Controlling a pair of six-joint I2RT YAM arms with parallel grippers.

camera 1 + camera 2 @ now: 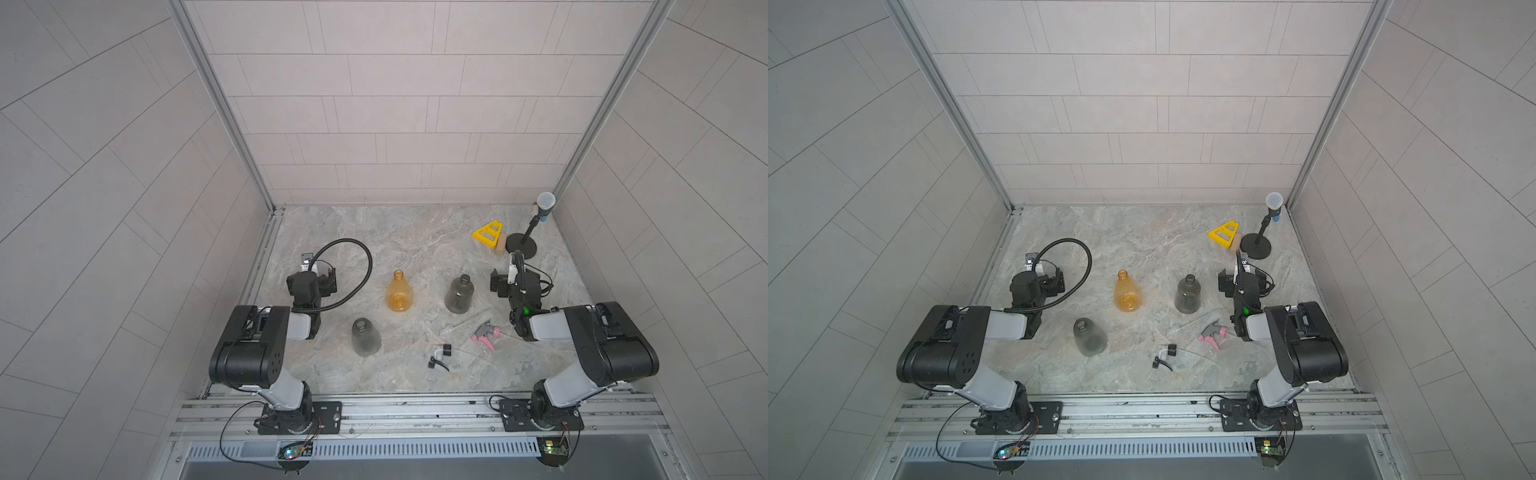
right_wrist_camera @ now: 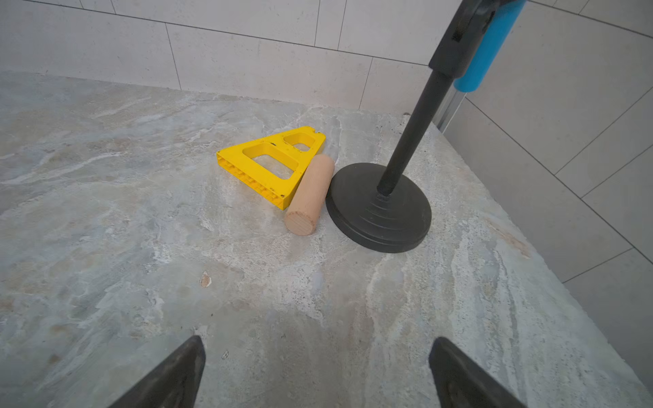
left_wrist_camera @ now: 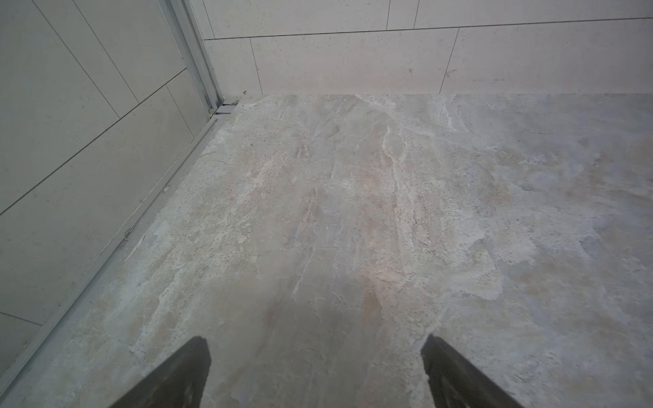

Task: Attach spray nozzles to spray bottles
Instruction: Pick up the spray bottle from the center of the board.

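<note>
Your left claw [image 3: 315,341] and right claw [image 2: 317,340] both gape wide, holding nothing, over the table [image 1: 395,241]. The amber bottle [image 1: 399,293], far grey bottle [image 1: 459,294] and near grey bottle [image 1: 365,336] stand upright mid-table, necks uncapped. The white-and-black nozzle [image 1: 440,356], translucent nozzle [image 1: 461,324] and grey-and-pink nozzle [image 1: 486,334] lie loose right of the near grey bottle.

Three open bottles [image 1: 399,296] upright, three nozzles [image 1: 485,335] lying loose
</note>
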